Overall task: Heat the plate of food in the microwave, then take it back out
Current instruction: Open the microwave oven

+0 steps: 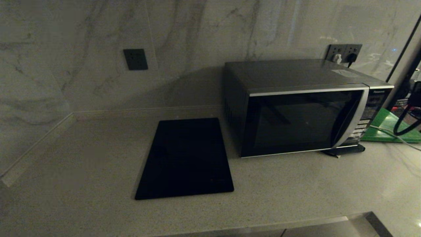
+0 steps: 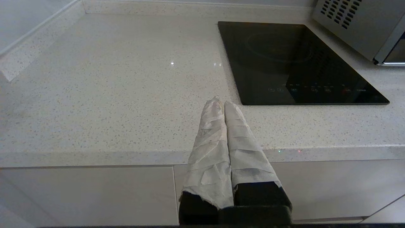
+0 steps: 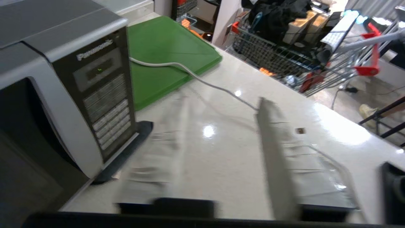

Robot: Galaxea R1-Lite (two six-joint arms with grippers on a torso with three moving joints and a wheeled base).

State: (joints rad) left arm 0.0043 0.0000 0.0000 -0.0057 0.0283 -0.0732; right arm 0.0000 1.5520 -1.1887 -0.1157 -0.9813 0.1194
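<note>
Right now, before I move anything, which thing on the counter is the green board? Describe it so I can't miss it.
Start at the microwave standing against the marble wall. The green board lies flat on the counter just past its button-panel end, with a pale cable trailing across it. It is the only bright green item; the other flat slab, the black cooktop, lies on the microwave's opposite side.
</note>
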